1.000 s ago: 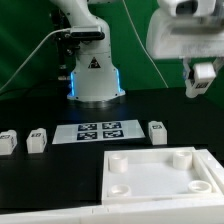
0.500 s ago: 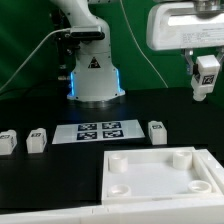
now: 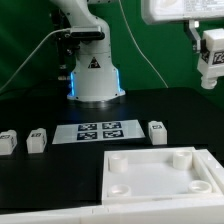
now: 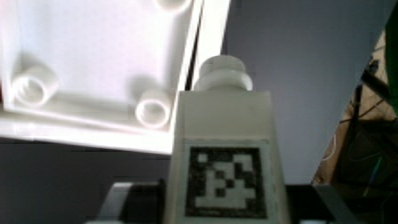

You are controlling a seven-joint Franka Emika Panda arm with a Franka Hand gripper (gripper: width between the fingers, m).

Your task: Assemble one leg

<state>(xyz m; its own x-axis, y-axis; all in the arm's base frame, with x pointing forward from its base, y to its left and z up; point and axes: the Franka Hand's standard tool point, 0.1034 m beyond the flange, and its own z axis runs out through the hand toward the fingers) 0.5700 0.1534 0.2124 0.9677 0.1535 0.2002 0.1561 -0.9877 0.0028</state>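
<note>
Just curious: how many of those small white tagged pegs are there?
4 pegs: two on the table at the exterior view's left, one right of the marker board, one aloft in the gripper. More could be hidden.

**Where Everything Sits**

On the tabletop (image 3: 30, 105), the robot base (image 3: 95, 80) stands at the back, near the middle. Just before it lies the marker board (image 3: 100, 131). Two loose legs sit side by side at the exterior view's left, the outer leg (image 3: 8, 142) beside the inner leg (image 3: 37, 140). A third leg (image 3: 157, 131) stands just to the right of the marker board. The socketed board (image 3: 160, 172) lies nearest the camera, toward the right, in front of that third leg. High at the exterior view's right hangs a fourth leg (image 3: 212, 55) (well apart from everything on the tabletop), clamped between the fingers (image 4: 134, 205). In the wrist view, the socketed board lies beyond this leg, off to one side.
</note>
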